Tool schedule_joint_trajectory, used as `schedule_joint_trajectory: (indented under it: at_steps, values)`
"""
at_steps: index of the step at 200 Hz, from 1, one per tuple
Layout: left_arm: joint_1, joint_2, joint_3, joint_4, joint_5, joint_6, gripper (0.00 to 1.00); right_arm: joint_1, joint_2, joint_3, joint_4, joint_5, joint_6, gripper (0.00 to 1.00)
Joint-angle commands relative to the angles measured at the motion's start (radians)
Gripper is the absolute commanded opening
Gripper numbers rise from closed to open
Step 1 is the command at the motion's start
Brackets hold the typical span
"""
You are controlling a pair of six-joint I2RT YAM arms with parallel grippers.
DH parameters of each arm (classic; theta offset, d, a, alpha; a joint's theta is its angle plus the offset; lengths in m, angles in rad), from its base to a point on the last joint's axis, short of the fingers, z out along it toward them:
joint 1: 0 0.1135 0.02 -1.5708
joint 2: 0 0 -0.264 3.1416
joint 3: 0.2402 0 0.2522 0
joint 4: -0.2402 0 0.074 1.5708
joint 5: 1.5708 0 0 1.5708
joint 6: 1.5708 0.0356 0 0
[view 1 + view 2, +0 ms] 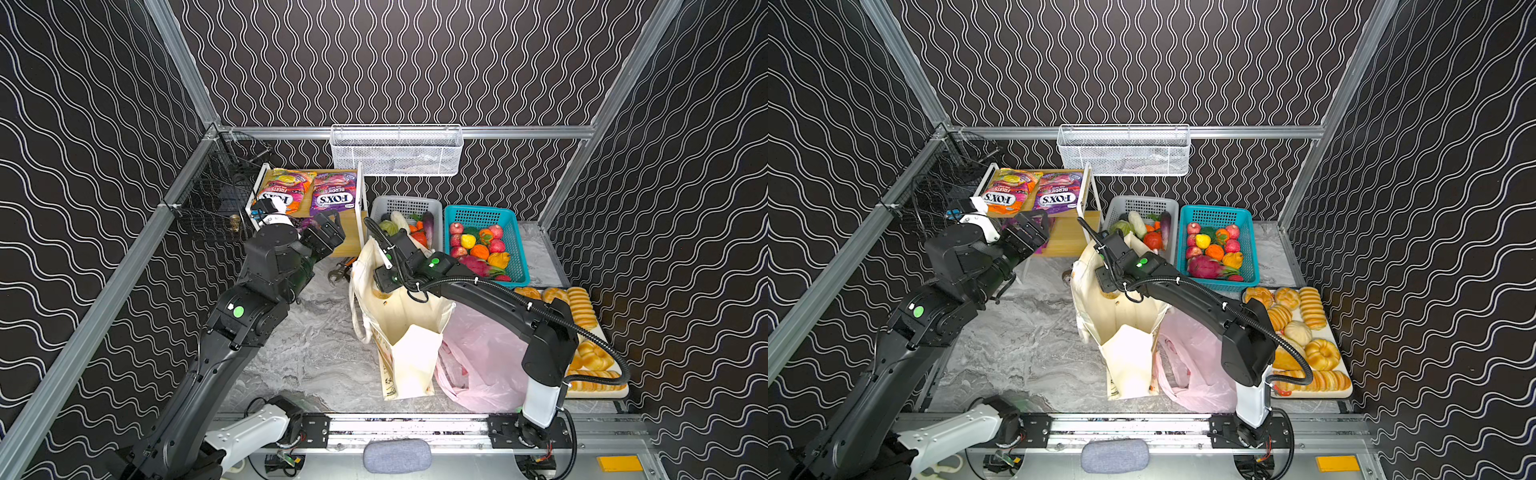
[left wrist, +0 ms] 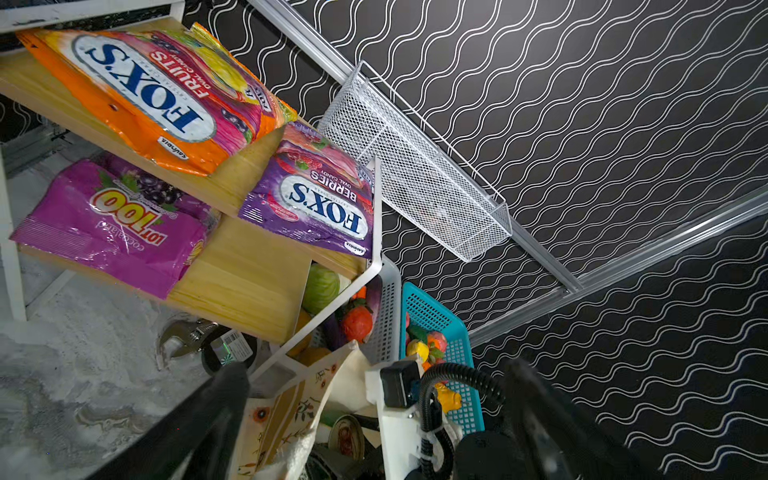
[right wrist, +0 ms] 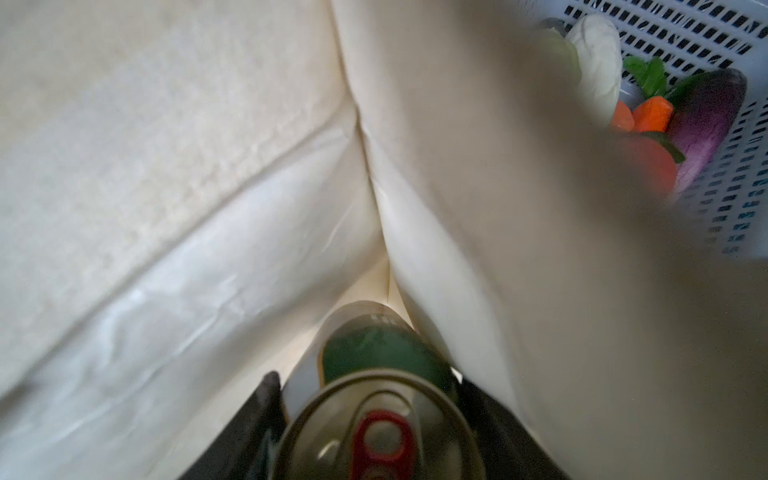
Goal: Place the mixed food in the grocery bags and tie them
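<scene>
My right pincer point(image 3: 378, 419) was clamped on the small green can point(image 3: 374, 361), down inside the cream tote point(image 3: 166, 187). I judged that was so the can could be released low rather than dropped. Ahead of my jaws the cloth walls met in a seam. The can showed a dull metal lid with a red pull-ring. My left pincer point(image 1: 326, 232) gaped wide and empty, with a purple packet point(image 2: 112, 224) ahead of it.
</scene>
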Motion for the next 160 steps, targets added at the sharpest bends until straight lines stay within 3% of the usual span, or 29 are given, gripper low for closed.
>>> schedule_joint_trajectory:
  at_steps: [1,32,75,99,127,160]
  values:
    - [0.002,0.01,0.032,0.006,0.022,0.02,0.99,0.0,-0.009,-0.006,0.052,0.007,0.016,0.34]
    - [0.001,-0.006,0.017,-0.005,0.014,0.039,0.99,0.0,-0.014,-0.019,0.053,0.005,0.024,0.33]
    - [0.0,-0.065,-0.105,-0.059,-0.045,0.187,0.99,0.0,-0.028,-0.025,0.054,-0.001,0.027,0.33]
    - [0.002,-0.084,-0.204,-0.01,0.061,0.297,0.99,0.0,-0.028,-0.024,0.057,0.005,0.024,0.33]
    - [0.001,-0.057,-0.283,-0.033,0.196,0.286,0.98,0.0,-0.008,-0.02,0.045,0.059,0.037,0.33]
    - [0.002,-0.013,-0.374,0.021,0.394,0.245,0.86,0.001,-0.028,-0.048,0.042,0.037,0.092,0.33]
